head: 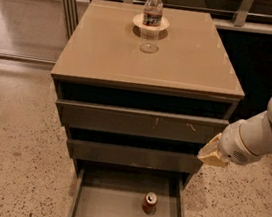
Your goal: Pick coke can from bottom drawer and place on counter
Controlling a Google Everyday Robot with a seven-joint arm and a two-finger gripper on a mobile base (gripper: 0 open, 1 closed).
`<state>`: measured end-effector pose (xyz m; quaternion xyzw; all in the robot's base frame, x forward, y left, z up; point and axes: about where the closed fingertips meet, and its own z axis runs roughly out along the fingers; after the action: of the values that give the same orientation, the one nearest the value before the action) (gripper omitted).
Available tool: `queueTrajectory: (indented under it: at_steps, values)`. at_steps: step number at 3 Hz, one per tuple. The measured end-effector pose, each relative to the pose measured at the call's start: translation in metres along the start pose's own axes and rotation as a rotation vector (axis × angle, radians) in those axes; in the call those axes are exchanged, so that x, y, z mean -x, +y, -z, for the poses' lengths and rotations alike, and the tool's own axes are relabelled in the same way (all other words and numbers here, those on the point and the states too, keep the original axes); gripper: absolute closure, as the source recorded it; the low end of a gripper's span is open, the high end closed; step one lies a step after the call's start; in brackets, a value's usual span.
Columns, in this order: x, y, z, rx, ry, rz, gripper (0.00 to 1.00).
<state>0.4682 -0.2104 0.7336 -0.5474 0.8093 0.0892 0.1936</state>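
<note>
The coke can (149, 202) stands upright in the open bottom drawer (88, 199), right of its middle, silver top up. The tan counter (103, 50) tops the cabinet. My white arm comes in from the right. Its gripper (212, 153), with tan fingers, is beside the cabinet's right edge at the height of the middle drawer, above and to the right of the can and apart from it.
A clear water bottle (152, 11) stands on a small white plate (138, 22) at the back of the counter. The scratched upper drawer front (139, 122) is slightly out. Speckled stone floor (13, 154) surrounds the cabinet. A dark wall and rail lie behind right.
</note>
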Motion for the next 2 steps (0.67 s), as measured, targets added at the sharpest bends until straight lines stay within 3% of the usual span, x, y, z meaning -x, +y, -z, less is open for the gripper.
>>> queueTrajectory:
  at_steps: [1, 2]
  values:
    - [-0.058, 0.011, -0.049, 0.023, -0.002, -0.030, 1.00]
    - [-0.125, 0.018, -0.113, 0.056, -0.046, -0.086, 1.00]
